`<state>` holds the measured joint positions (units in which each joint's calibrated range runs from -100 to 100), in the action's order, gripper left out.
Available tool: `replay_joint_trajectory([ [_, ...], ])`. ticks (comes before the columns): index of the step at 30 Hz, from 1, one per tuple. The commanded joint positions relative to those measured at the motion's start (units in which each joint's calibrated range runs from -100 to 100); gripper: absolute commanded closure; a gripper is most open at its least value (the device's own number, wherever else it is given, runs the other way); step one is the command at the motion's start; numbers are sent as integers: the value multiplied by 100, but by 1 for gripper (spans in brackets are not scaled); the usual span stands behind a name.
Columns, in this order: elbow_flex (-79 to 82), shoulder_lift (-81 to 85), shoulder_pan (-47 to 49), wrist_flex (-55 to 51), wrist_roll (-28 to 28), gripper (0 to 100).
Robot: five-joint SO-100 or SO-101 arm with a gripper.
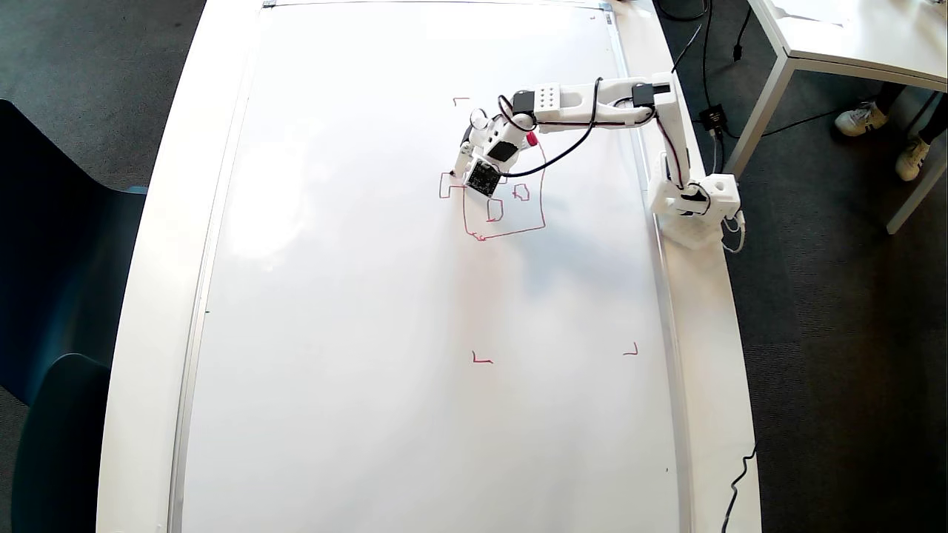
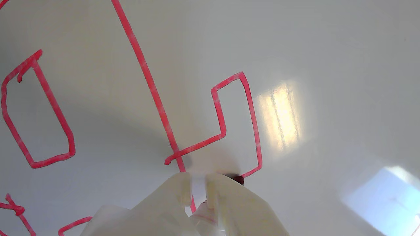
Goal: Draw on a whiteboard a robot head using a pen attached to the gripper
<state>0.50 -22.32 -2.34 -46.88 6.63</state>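
Hand (image 2: 198, 183) closest to lens in wrist view: two pale, blurred fingers (image 2: 229, 203) coming up from the bottom edge, narrow gap between them, dark pen (image 2: 237, 178) tip poking out just right of them and touching the whiteboard (image 2: 328, 49). How the pen is fixed to the hand, cannot tell; the fingers clamp nothing. Red robot head (image 2: 154, 88) lines fill this view: long straight stroke running top to bottom, closed box on the left, a stepped rectangle on the right ending at the pen tip.

Overhead view: hand (image 1: 465, 164) sits over the upper-left part of the robot head (image 1: 518, 231), arm reaching in from its base at the right edge of the white worktop (image 1: 711, 355). Pen's (image 1: 531, 138) red cap end shows beside the wrist. Drawing lies in the upper right of the whiteboard (image 1: 370, 333), with red corner marks (image 1: 482, 360) around it. Dark square part on the hand covers part of the outline.
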Motion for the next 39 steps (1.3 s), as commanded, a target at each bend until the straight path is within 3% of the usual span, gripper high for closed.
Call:
replay_joint_trajectory([
  [1, 54, 199, 171, -4, 18, 99],
  [20, 45, 266, 385, -4, 125, 99],
  [25, 72, 1121, 414, -108, 216, 99],
  [39, -699, 3511, 532, -2854, 34, 99],
])
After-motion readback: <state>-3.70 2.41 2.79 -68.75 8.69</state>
